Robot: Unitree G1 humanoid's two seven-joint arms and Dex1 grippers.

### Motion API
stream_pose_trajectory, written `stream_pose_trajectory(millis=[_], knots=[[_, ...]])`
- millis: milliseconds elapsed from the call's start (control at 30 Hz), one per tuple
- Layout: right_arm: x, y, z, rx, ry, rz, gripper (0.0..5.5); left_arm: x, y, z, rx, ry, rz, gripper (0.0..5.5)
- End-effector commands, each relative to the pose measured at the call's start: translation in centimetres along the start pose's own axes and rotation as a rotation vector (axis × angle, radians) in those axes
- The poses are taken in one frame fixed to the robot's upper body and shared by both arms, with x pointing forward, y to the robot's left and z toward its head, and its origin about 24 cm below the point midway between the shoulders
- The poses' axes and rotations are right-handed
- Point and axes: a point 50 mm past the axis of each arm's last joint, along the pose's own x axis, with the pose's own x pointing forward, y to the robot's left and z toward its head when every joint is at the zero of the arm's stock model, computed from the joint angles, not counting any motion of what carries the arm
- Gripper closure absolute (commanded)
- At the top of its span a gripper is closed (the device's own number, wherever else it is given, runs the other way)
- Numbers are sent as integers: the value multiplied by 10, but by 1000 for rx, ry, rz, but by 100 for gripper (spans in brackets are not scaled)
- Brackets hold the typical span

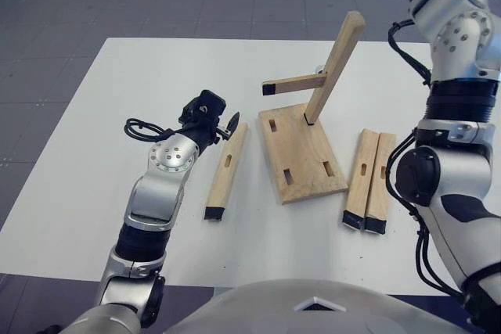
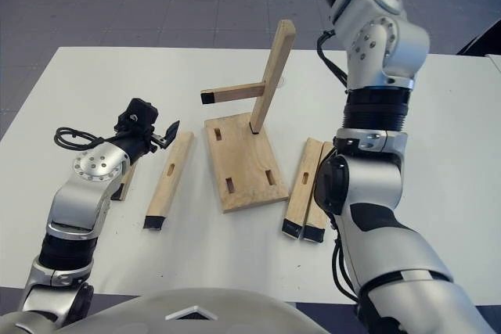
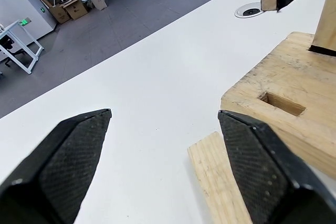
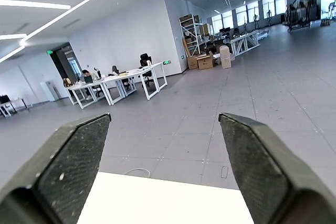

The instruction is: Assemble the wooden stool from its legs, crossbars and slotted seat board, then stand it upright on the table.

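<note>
The slotted seat board lies flat in the middle of the white table. One leg stands tilted in its far slot, with a crossbar sticking out to the left from it. A loose slotted leg lies just left of the board. Two more legs lie side by side on its right. Another wooden piece peeks out under my left arm. My left gripper hovers open by the loose leg's far end, holding nothing. My right gripper is raised high above the table, open and empty.
The table has its far edge just behind the standing leg, where a round cable grommet sits. A black cable loops beside my left wrist. Bare tabletop stretches to the left and in front of the board.
</note>
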Motion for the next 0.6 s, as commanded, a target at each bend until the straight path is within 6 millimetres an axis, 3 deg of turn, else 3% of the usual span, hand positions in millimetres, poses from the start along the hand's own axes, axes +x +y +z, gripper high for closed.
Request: stream_pose_trajectory(millis=[33,200,300,333,467,533,600], knots=[[10,18,-7,-39,8,55,169,0,-4,-2,-4,9,-3,173],[10,18,-23,-74,58,51,169,1,-5,-1,-6,10,-9,173],[9,23,-13,-49,-2,72,169,0,-4,-1,-8,14,-10,173],[8,28,-3,-21,-62,92,169,0,-4,-1,-8,14,-11,173],[-9,52,72,-23,-399,199,169,-1,-6,-2,-9,16,-16,173],[-16,58,93,-42,-480,217,169,-2,-6,-3,-10,18,-18,173],[-17,58,97,-51,-482,211,169,-3,-7,-4,-12,19,-21,173]])
